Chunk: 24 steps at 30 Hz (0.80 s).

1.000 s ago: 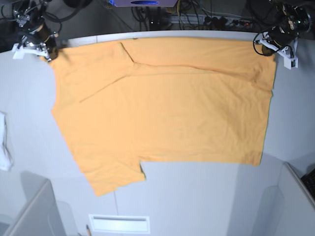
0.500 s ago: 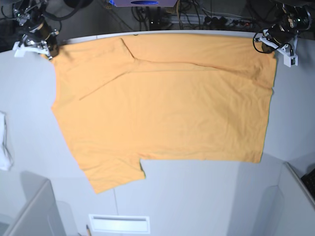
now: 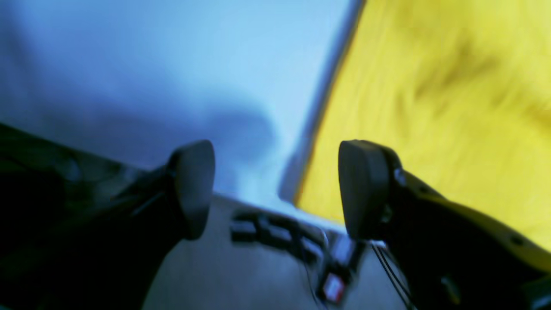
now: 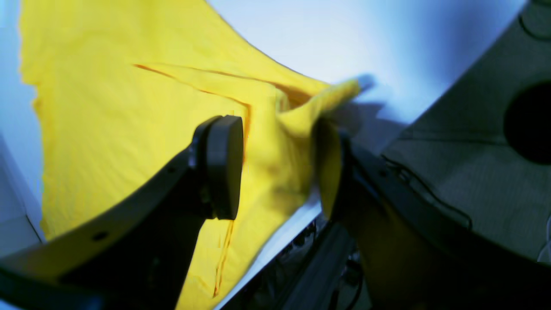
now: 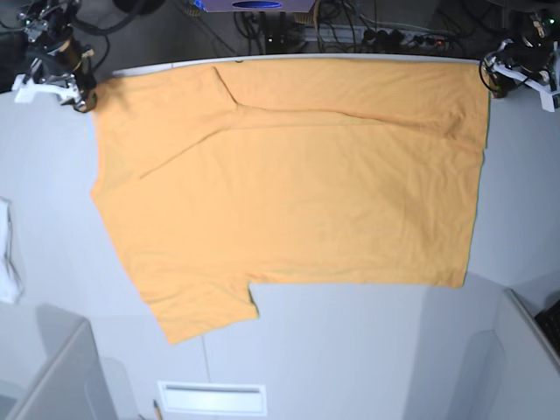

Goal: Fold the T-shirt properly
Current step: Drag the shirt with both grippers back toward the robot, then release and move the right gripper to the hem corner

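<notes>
While T-shirt (image 5: 289, 184) lies flat, right gripper (image 4: 275, 172) straddles its corner, left gripper (image 3: 275, 189) spread beside hem.

Light-orange T-shirt (image 5: 297, 184), spread flat, one sleeve toward the near edge

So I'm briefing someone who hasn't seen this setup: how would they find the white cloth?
Start from the big orange T-shirt spread across the grey table in the base view. Look past the shirt's sleeve side to the picture's far left edge: the white cloth lies there, crumpled, apart from the shirt. It is small and white.
</notes>
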### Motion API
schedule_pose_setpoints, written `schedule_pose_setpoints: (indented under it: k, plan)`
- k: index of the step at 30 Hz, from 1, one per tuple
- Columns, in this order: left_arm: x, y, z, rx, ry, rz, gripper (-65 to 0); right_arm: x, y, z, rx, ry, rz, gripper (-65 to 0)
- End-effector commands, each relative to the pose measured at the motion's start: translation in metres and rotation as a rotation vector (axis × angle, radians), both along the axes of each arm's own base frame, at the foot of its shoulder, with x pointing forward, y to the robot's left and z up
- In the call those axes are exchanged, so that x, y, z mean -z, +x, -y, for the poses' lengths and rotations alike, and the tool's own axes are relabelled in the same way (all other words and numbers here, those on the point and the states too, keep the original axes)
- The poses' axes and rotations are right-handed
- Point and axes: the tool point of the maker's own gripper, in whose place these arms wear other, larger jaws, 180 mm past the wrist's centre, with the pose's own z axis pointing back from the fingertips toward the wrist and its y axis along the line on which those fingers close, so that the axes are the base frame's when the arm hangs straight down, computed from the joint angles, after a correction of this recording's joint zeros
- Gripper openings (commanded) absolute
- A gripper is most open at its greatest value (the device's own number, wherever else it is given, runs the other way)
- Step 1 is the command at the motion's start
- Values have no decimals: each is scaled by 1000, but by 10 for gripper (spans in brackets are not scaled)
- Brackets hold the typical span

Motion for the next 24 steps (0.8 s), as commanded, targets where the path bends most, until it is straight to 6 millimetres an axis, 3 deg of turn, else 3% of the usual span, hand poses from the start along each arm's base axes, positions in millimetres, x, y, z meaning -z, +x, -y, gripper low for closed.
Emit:
schedule_pose_setpoints:
  k: [1,5,8,10,13,16,19,24]
  plan:
    - [-17,5,-8,8,46,36,-216,-11,-1,8,2,-39,19,-387]
    - [-43,7,-21,-13,117,83,-216,-26,-3,20,22,-87,40,-387]
    - [-50,5,-29,-33,138,94,-217,-35,0,33,44,-121,64,-387]
    - [-50,7,-27,-25,137,93,-217,-46,21,38,33,-139,115,-384]
    - [-51,9,-25,-16,139,97,-232,-61,68,40,-38,-152,195,-384]
    - [-51,21,-21,10,136,110,-388,-67,115,45,-95,-145,245,-384]
    - [-51,27,-19,26,132,115,-650,-60,150,54,-96,-100,256,-384]
    - [-53,30,-20,48,144,107,-650,-54,197,40,-162,-50,259,-384]
